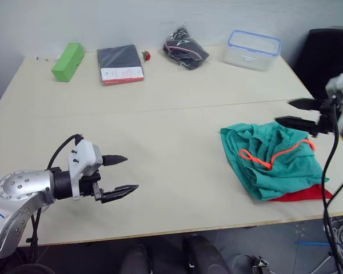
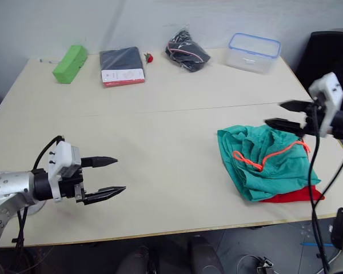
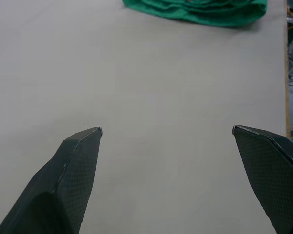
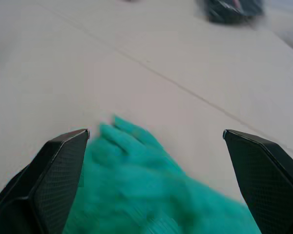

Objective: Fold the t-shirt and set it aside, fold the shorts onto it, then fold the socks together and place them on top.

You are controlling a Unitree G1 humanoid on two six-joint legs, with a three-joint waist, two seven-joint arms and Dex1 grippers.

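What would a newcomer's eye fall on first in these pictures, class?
The rumpled green shorts with their orange drawstring, lying on the red t-shirt near the table's front right corner. Next, the two open black claws: the right claw hovering just above the shorts, the left claw over bare tabletop.

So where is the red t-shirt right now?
In the head views the t-shirt lies on the table's right side near the front edge, almost wholly covered by the shorts, with a red strip peeking out beneath them.
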